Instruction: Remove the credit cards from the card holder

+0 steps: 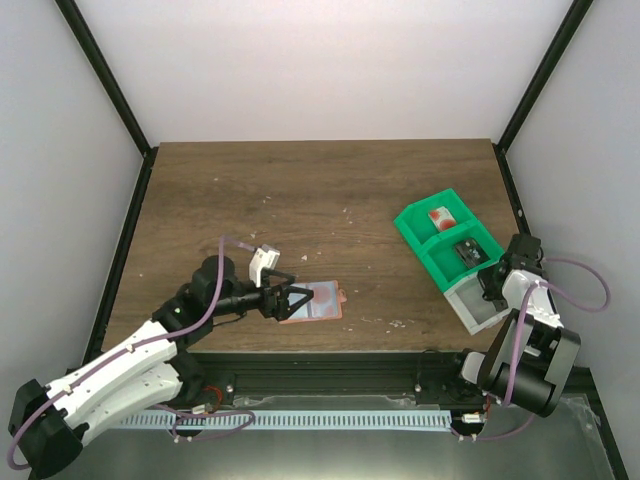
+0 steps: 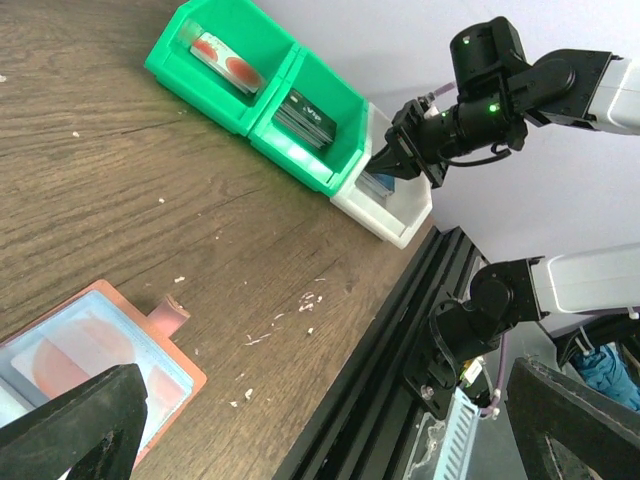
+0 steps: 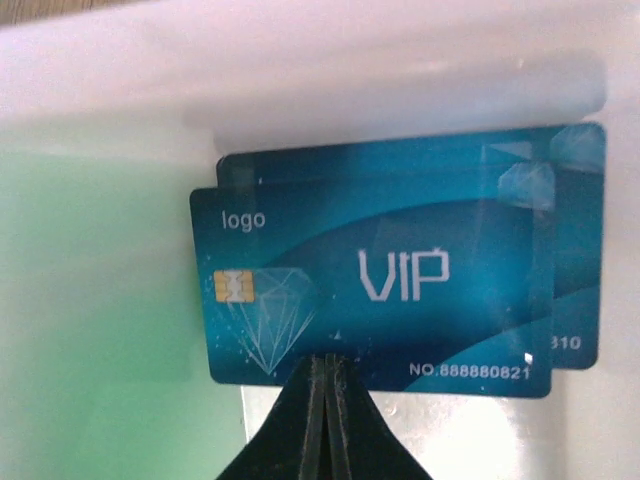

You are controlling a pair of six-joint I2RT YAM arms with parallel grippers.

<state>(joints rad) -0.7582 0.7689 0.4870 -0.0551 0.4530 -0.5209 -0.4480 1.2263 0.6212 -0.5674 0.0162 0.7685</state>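
Note:
The card holder [image 1: 318,300] lies open on the table, tan-pink rim and light blue lining; in the left wrist view [image 2: 160,335] a red and white card [image 2: 75,350] shows inside it. My left gripper [image 1: 290,300] is open, its fingers high above the holder's left part; the left wrist view [image 2: 330,440] shows the jaws spread wide. My right gripper [image 1: 490,282] is shut, its tips [image 3: 327,370] at the near edge of a blue VIP card [image 3: 380,270] lying in the white bin [image 1: 470,305]. A second blue card [image 3: 575,250] lies under it.
A green tray [image 1: 415,225] at the right holds a red and white card [image 1: 440,216] in its far compartment and a dark card [image 1: 468,250] in the middle one. The white bin adjoins it. The table's black front rail [image 2: 400,330] runs close by.

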